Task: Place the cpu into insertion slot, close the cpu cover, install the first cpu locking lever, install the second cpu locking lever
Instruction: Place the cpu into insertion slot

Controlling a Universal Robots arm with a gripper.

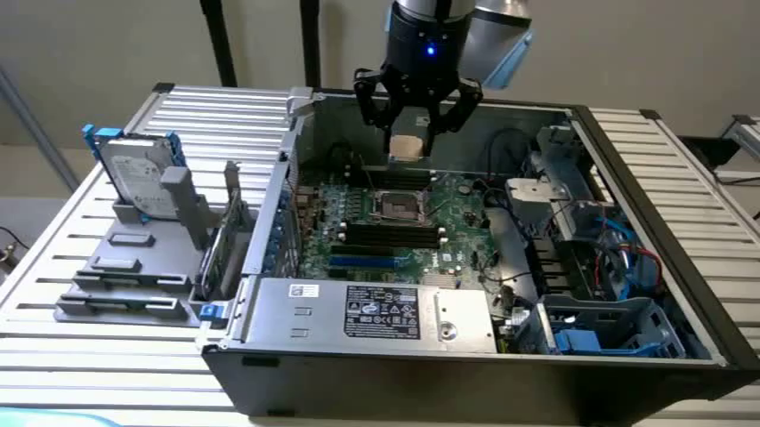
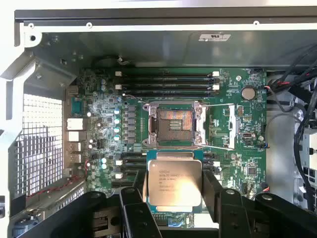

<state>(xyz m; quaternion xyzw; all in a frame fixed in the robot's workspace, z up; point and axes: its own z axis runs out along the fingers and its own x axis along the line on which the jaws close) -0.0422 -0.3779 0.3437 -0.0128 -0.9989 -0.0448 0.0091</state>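
Observation:
My gripper (image 1: 408, 142) hangs over the back of the open computer case, shut on the cpu (image 1: 408, 147), a small pale tan square held between the black fingers. In the wrist view the cpu (image 2: 174, 183) shows its silvery printed lid, gripped on both sides by the fingers (image 2: 214, 191). Below and ahead lies the insertion slot (image 1: 400, 206) (image 2: 172, 126) on the green motherboard (image 1: 457, 218), uncovered, its contact field exposed. The cpu cover (image 2: 229, 126) is a silvery frame swung open beside the slot, with thin wire levers raised around it.
Long black memory slots (image 1: 386, 236) (image 2: 166, 82) flank the socket. A labelled grey metal box (image 1: 380, 311) sits at the case front. Cables and a blue drive cage (image 1: 606, 329) crowd the exterior view's right. A hard drive (image 1: 133, 173) stands on a grey rack outside the case.

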